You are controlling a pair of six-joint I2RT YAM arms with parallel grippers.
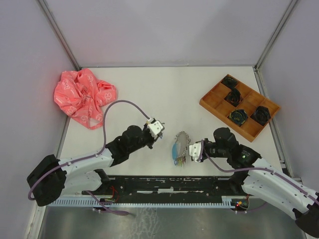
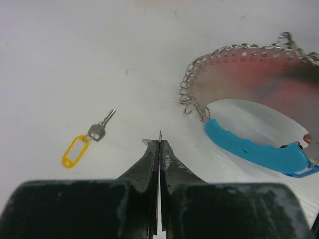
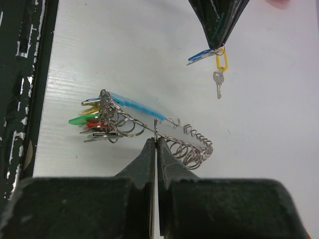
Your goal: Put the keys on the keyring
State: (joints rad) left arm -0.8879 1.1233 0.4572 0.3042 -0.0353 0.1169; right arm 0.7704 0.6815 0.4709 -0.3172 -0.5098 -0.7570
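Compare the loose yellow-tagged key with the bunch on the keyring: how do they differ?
The yellow-tagged key lies alone on the table, off the keyring; the bunch is threaded on the keyring. The yellow-tagged key is one key with one tag; the bunch has several tags, green, red and yellow among them. Both are keys with plastic tags.

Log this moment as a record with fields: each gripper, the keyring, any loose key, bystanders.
left gripper: shut, apparently pinching a blue tag, apart from the keyring
right gripper: shut on the keyring's wire
loose key: yellow-tagged, lying apart from the keyring
bystanders: pink bag far left, wooden tray far right
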